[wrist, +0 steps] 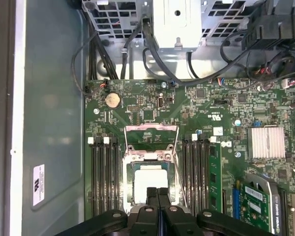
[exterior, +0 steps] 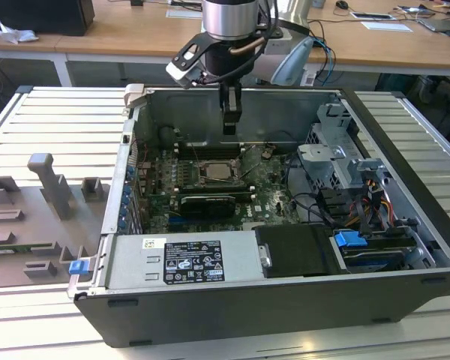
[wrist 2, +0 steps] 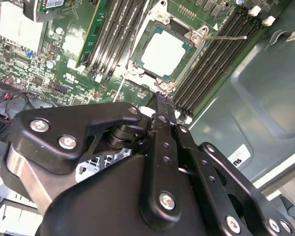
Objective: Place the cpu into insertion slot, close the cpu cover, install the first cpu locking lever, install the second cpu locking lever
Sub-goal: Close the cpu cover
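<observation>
The cpu (wrist: pixel 148 178) lies flat in the insertion slot (wrist: pixel 126 164), its pale metal top showing in both wrist views, cpu (wrist 2: pixel 164 50) and slot rim (wrist 2: pixel 137 70). The cpu cover (wrist: pixel 151 131) looks raised, a thin grey frame tilted back at the socket edge nearest the drive cage. A thin wire lever (wrist: pixel 181 177) runs along one side of the socket. My gripper (exterior: pixel 229 129) hangs above the socket (exterior: pixel 217 171), fingers shut with nothing between them, and touches nothing. Its tips, gripper (wrist: pixel 157 191) and gripper (wrist 2: pixel 163 101), sit over the socket's near edge.
Black memory slots (wrist: pixel 102 177) flank the socket on both sides. A drive cage (exterior: pixel 337 154) with cables stands at the exterior view's right, and a power supply (exterior: pixel 184 259) fills the front. The case's back wall (exterior: pixel 285 112) is close behind my gripper. Grey fixtures (exterior: pixel 49 184) sit outside the case.
</observation>
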Robot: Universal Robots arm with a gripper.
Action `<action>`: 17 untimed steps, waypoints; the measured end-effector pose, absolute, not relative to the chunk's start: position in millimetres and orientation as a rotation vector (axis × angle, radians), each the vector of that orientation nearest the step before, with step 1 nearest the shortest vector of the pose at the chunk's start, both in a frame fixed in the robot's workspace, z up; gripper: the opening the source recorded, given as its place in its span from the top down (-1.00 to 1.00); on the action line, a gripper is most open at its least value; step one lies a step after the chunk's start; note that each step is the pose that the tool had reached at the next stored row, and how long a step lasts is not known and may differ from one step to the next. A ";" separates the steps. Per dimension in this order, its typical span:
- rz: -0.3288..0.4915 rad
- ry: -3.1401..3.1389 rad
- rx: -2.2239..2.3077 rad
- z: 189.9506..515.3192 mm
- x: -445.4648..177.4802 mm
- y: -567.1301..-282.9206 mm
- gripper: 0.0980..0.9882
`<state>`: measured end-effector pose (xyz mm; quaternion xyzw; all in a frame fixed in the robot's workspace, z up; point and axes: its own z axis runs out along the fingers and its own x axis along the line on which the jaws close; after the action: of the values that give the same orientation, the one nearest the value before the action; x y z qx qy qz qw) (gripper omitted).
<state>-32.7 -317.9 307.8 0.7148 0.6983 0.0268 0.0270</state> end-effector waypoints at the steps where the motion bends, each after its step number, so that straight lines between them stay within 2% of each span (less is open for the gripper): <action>1: 0.082 2.157 2.207 309.7 -32.2 -317.9 0.98; 8: 0.081 2.156 2.207 313.4 -22.9 -317.9 0.98; 17: 0.080 2.156 2.207 295.7 -14.2 -318.7 0.98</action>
<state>-14.2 -318.7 295.7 0.7148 0.6983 0.0258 0.0276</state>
